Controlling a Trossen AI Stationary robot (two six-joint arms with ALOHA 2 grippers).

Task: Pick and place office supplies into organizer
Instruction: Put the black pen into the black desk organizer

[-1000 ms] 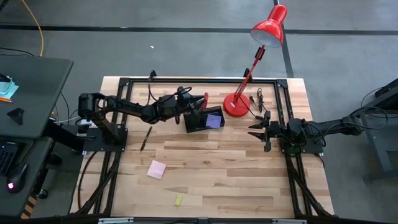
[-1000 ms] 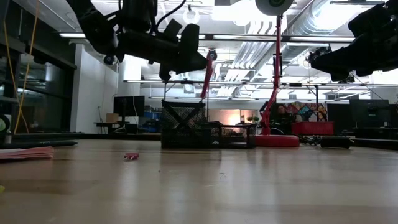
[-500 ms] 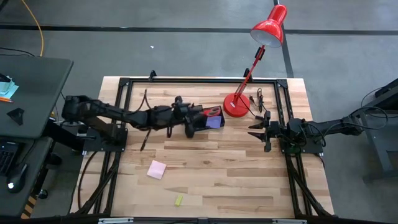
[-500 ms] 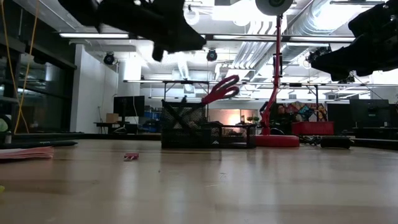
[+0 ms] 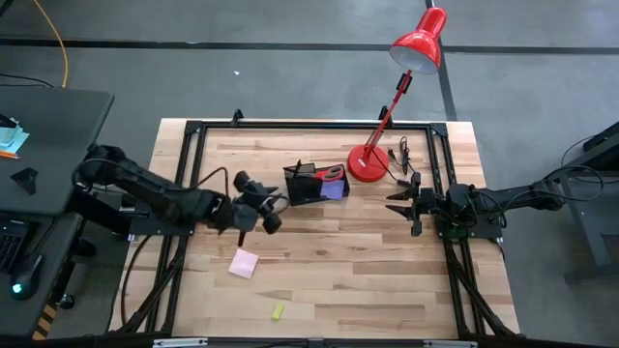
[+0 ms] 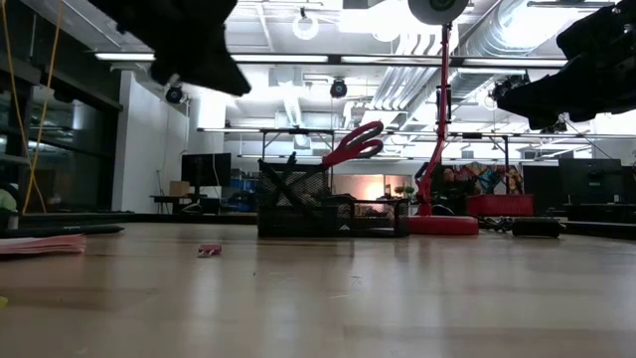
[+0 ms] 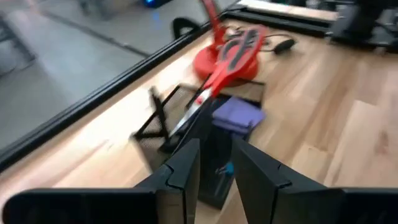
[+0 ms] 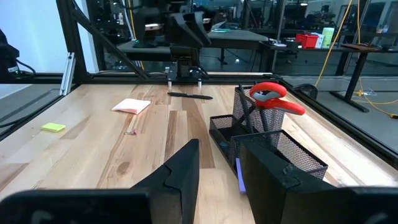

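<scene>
The red-handled scissors (image 5: 329, 174) have just been left standing in the black mesh desk organizer (image 5: 308, 189), handles leaning out over its rim toward the red desk lamp (image 5: 368, 164), and the left claw (image 5: 272, 217), which was over the box a second ago, has been drawn back toward its own side of the wooden surface (image 5: 387, 280). Its fingers are seen close together with only a narrow slit between them, and nothing is held. A purple sticky-note pad (image 5: 333, 189) is already lodged in the organizer, so two supplies are judged stowed. Left on the surface are a pink square sticky-note pad (image 5: 243, 263), a small yellow piece (image 5: 279, 311) near the front edge, and what appears to be a slim black pen (image 8: 189, 96), largely hidden from above beneath the left arm. The right claw (image 5: 400, 203) is parked at the right side, near the lamp's base, fingers slightly apart and empty. Wide bare wood is left in front of the organizer for the next reach; the lamp just beside the box and the black frame rails along the edges are the tight spots.
</scene>
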